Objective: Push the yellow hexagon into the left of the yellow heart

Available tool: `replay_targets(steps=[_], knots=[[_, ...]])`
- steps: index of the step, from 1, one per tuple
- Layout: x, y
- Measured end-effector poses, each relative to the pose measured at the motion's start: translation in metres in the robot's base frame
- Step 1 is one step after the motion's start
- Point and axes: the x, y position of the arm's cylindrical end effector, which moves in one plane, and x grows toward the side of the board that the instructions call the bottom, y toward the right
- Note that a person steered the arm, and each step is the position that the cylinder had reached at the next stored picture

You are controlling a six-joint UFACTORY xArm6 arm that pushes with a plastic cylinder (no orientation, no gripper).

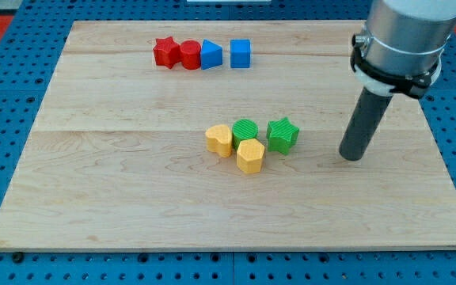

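My tip (354,156), a bare rod with no claw, is seen right of the green star (283,134), well apart from the yellow hexagon (250,156) and yellow heart (219,139).

You find no readable text, label, brand, number or sign here: none on the wooden board (133,198), the coloured blocks, the dark rod (364,125) or the blue pegboard (6,71) around it.

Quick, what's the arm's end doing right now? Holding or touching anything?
No hand, just a rod: my tip rests on the board, touching nothing.
It stands apart to the view's right of the green star; the yellow hexagon is farther left.
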Motion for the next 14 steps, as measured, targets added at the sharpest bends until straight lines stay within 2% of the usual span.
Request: replay_targets(steps=[2,7,9,12,14], knots=[[0.002,-0.080],[0.024,-0.224],[0.016,-0.259],[-0.006,-0.277],[-0.008,-0.355]])
